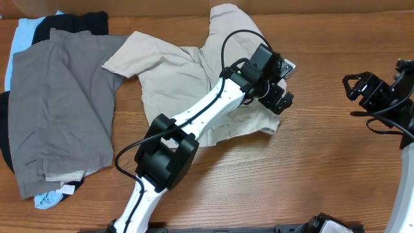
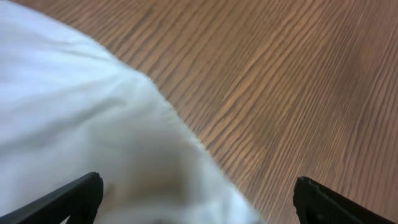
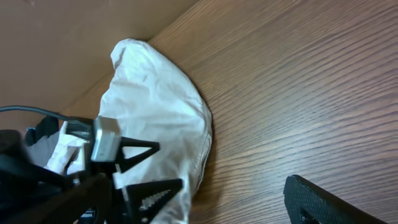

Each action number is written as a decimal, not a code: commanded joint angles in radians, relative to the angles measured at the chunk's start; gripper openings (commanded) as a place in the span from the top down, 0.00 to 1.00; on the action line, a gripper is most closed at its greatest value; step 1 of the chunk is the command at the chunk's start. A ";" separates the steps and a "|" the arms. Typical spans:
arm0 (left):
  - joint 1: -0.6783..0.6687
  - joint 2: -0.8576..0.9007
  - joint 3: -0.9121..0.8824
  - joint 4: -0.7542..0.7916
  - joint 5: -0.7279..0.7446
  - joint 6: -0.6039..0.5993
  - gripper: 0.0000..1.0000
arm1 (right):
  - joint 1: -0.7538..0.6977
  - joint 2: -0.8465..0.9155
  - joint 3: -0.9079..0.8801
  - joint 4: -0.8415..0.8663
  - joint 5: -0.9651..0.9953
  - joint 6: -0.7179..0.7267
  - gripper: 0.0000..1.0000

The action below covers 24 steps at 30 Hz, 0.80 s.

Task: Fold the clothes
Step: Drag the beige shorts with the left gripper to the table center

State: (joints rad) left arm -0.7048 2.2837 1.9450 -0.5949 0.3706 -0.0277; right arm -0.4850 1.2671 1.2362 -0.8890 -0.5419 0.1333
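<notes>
The beige shorts lie crumpled and spread at the middle back of the table. My left gripper hangs open over their right edge. In the left wrist view its jaws are wide apart, with pale fabric just below and between them, and they hold nothing. My right gripper is open and empty above bare wood to the right, apart from the shorts. The right wrist view shows the shorts' edge and the left gripper's fingers. Gray shorts lie at the left on black and light-blue garments.
The left arm stretches diagonally from the front edge across the beige shorts. Wooden tabletop shows between the two grippers and along the front. The right arm's base stands at the front edge, right of the middle.
</notes>
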 commanded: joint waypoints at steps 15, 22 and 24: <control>0.401 -0.271 0.370 -0.586 0.049 -0.036 0.00 | 0.269 0.103 0.027 -0.150 0.130 -0.046 0.10; 0.437 -0.248 0.319 -0.938 -0.105 0.054 0.00 | 0.438 0.311 0.026 -0.196 0.088 0.019 0.16; 0.440 -0.248 0.287 -0.990 -0.127 0.054 0.02 | 0.478 0.360 0.020 -0.190 0.089 0.055 0.16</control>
State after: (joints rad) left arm -0.2668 2.0167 2.2700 -1.5501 0.3202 -0.0086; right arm -0.0551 1.5837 1.2404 -1.0824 -0.4423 0.1383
